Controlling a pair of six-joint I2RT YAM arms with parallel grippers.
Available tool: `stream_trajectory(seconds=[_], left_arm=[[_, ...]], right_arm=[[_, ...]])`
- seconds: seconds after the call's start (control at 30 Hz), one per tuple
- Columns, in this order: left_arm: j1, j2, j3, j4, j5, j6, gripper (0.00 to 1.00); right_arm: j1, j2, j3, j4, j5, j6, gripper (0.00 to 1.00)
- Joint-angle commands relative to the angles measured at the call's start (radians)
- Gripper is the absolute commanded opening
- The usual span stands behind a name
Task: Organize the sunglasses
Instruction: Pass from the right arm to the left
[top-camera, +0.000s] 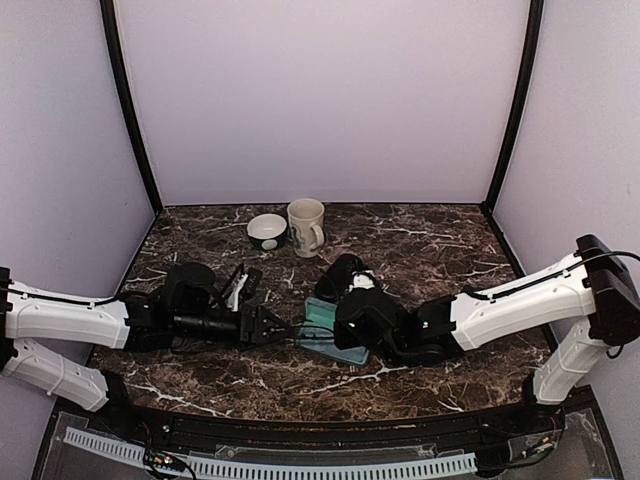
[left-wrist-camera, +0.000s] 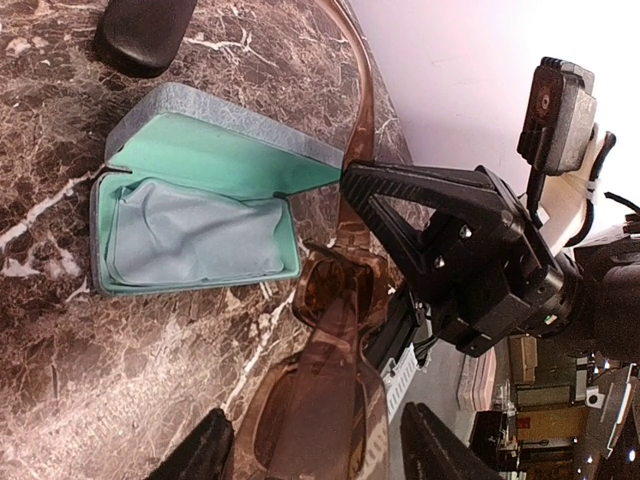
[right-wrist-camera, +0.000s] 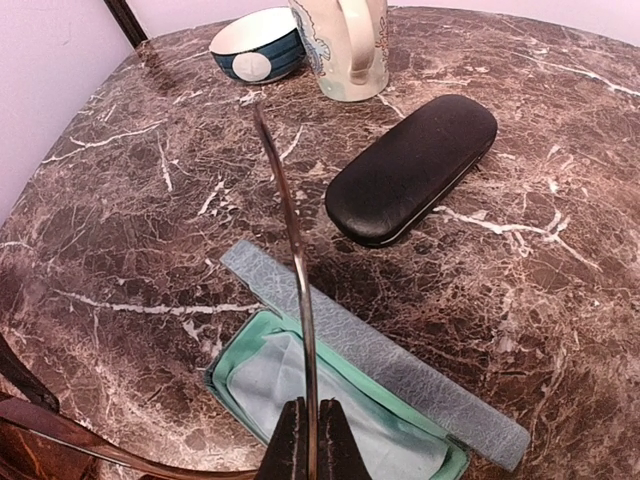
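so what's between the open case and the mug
The black case, shut, lies between the open case and the mug. It shows best in the right wrist view, and in the top view too.

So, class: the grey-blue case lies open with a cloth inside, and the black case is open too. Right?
No: the black case is shut, as the right wrist view shows. The grey-blue case does lie open with a cloth inside.

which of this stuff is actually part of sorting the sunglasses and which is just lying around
Job in hand: brown sunglasses, one arm pinched in the right gripper; open grey-blue case; probably the black case.
Lying about: bowl; mug.
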Motion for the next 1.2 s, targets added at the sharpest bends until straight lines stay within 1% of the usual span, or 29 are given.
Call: stream_trajectory(seconds=[0.0,0.13,0.33,0.87,0.97,1.03,1.17], left_arm=[[0.003,0.009,-0.008,0.036,0.039,0.005,0.57],[0.003,0.016,-0.009,0.045,0.046,0.007,0.59],[0.003,0.019,-0.016,0.06,0.059,0.006,0.56],[0.004,0.02,-0.024,0.085,0.07,0.008,0.4],[0.005,0.018,-0.023,0.079,0.068,0.009,0.35],[0.007,0.016,-0.024,0.069,0.064,0.009,0.27],[0.009,0.018,-0.02,0.056,0.063,0.018,0.19]], right_arm=[[0.012,-0.005,0.009,0.007,0.027,0.014,0.0],[0.011,-0.005,0.007,0.007,0.026,0.019,0.0],[0.012,-0.005,0.008,0.008,0.025,0.019,0.0],[0.011,0.001,0.008,0.031,-0.003,-0.001,0.0],[0.01,0.0,0.007,0.033,-0.01,-0.011,0.01],[0.01,-0.002,0.008,0.035,-0.016,-0.019,0.05],[0.01,-0.007,0.007,0.047,-0.035,-0.041,0.13]])
